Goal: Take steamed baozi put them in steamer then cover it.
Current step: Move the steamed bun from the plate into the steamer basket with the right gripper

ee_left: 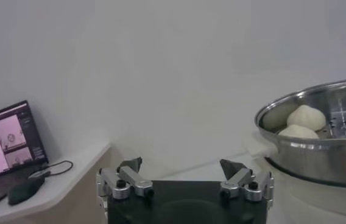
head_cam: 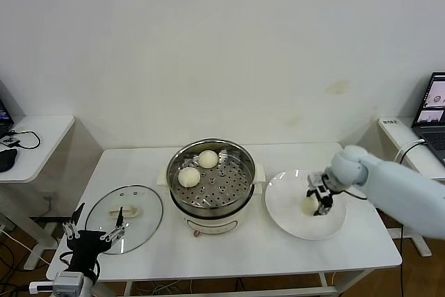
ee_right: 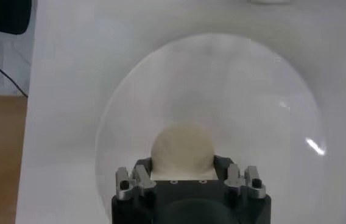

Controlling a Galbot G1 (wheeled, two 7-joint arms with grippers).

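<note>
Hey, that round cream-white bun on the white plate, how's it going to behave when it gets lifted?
The round cream-white dough bun looks soft, so the right gripper shut on it may dent it. Being small, it is probably light. Its smooth rounded shape suggests it might roll on the flat white plate if released.

A white table (head_cam: 278, 248) stands before a plain white wall (head_cam: 229, 39). On the table, at about 3 o'clock, lies a flat white plate (head_cam: 288, 203). At 9 o'clock is a side desk (head_cam: 42, 130) with a black cable (head_cam: 21, 137). At 3 o'clock, far right, an open laptop (head_cam: 434, 113) shows.
</note>
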